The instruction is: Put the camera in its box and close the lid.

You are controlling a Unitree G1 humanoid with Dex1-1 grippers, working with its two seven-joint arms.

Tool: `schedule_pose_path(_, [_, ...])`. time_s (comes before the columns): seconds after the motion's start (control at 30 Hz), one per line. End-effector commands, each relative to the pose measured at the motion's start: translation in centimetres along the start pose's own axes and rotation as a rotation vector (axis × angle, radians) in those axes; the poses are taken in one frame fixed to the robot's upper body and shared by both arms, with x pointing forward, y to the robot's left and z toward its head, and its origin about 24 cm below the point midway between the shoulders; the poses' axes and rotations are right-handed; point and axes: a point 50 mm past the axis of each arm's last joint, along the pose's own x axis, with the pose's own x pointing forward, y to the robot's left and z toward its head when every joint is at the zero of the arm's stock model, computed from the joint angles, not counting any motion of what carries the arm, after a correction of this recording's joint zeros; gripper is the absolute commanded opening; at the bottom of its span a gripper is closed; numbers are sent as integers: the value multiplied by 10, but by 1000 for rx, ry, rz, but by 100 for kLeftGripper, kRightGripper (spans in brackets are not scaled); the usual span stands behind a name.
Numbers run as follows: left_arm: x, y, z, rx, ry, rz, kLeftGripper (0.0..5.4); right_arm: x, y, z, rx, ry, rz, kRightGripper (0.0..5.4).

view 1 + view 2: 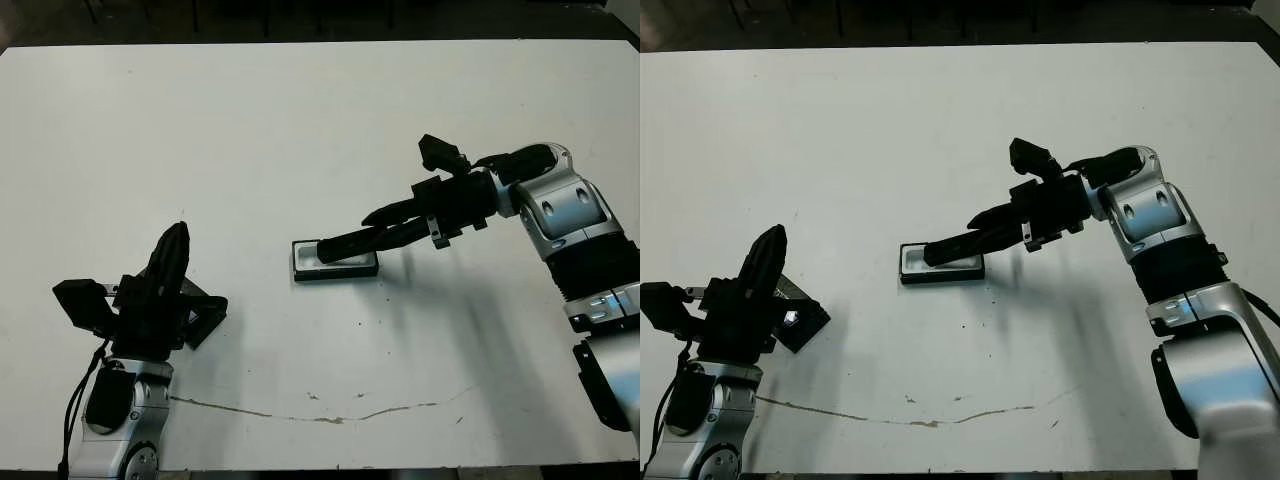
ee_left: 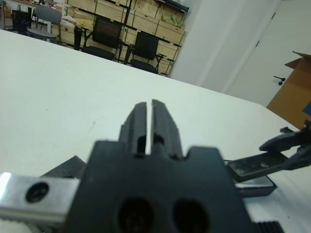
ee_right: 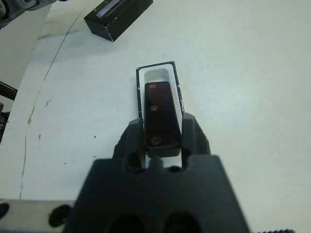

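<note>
Table crack: a thin brownish jagged line (image 1: 320,415) runs across the near edge of the matte white table (image 1: 300,130).
Left gripper: the left gripper (image 2: 149,114), at about 8 o'clock on the table, has two ribbed black fingers pressed nearly together with only a slit between, holding nothing.
Lid: the flat black rectangular lid (image 3: 118,16), with a shiny silvery strip on top, lies just beside the left gripper, partly hidden by it in the head views.
Box: the shallow black-rimmed tray with white lining (image 3: 156,74) sits near the table's centre, well apart from the lid.
Camera: the slim, smooth black bar (image 3: 158,116) hangs lengthwise over the box, tilted into it.
Right gripper: the right gripper (image 3: 162,138), reaching in from 3 o'clock, clamps the camera's end between its fingers, covering part of the box.
Background: chairs and stacked wooden crates (image 2: 146,19) stand beyond the far edge.
</note>
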Motion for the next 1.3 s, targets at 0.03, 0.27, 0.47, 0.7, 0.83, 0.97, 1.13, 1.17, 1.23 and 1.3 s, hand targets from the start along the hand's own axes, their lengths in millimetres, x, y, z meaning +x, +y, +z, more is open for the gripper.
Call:
schedule_pose_path(0.03, [-3,3,-4,1,34,15,0,-2,-1,-1,1,15,22,51])
schedule_pose_path(0.27, [-3,2,-4,9,34,14,0,-4,-2,-1,12,15,55,51])
schedule_pose_path(0.47, [-3,1,-5,8,33,9,0,-2,-2,-2,-1,31,16,51])
schedule_pose_path(0.7, [-3,1,-5,15,29,9,0,9,-3,-3,6,54,18,51])
schedule_pose_path(0.83, [-3,1,-5,10,27,3,0,15,-3,-2,-3,82,33,51])
schedule_pose_path(0.97, [-3,1,-4,10,27,11,0,21,-3,-1,-16,93,47,51])
schedule_pose_path(1.13, [-3,2,-5,5,24,9,0,26,-2,-1,-20,101,61,51])
schedule_pose_path(1.17, [-3,2,-5,5,23,8,0,27,-2,-1,-16,100,66,51])
schedule_pose_path(1.23, [-3,2,-5,1,23,5,0,30,-2,-1,-14,99,72,51])
schedule_pose_path(1.3, [-3,2,-6,4,25,5,0,34,-1,0,-13,107,74,51])
